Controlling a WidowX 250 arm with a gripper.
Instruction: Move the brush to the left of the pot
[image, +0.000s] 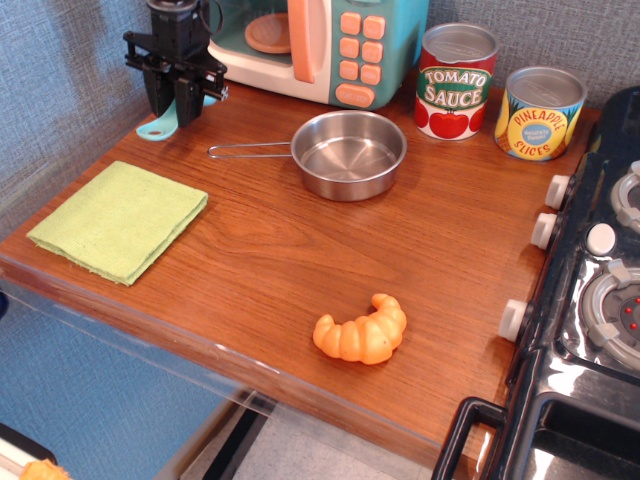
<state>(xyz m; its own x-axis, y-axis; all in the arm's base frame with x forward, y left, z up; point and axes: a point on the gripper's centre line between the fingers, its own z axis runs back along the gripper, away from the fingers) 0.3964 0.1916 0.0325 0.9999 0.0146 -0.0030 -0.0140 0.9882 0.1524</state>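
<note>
The brush (160, 125) hangs from the black fingers (178, 100) at the far left corner of the counter (300, 260). Its light-teal handle end shows, poking out below and to the left of the fingers, with the oval hole at its tip; a bit of the brush's other end shows to the right of the fingers, and the rest is hidden behind them. The fingers are clamped together on the brush's upper part. Whether the handle tip touches the wood or hovers just above it cannot be told.

To the right of the fingers sits the pot (350, 153), a shallow shiny steel pan, its thin wire handle reaching left toward the fingers and ending just below and to the right of them. The brush is apart from the pot, beyond the end of that handle.

Just behind and to the right of the fingers stands a teal toy microwave (320, 45) with orange buttons. Farther right are a tomato sauce can (456, 82) and a pineapple can (540, 113). Nearer the camera than the fingers lies a folded green cloth (120, 220). Well apart, toward the front, rests an orange croissant (362, 330). A black stove (590, 300) borders the counter's right edge. The counter is brown wood, backed by a grey-blue wall (60, 80).
</note>
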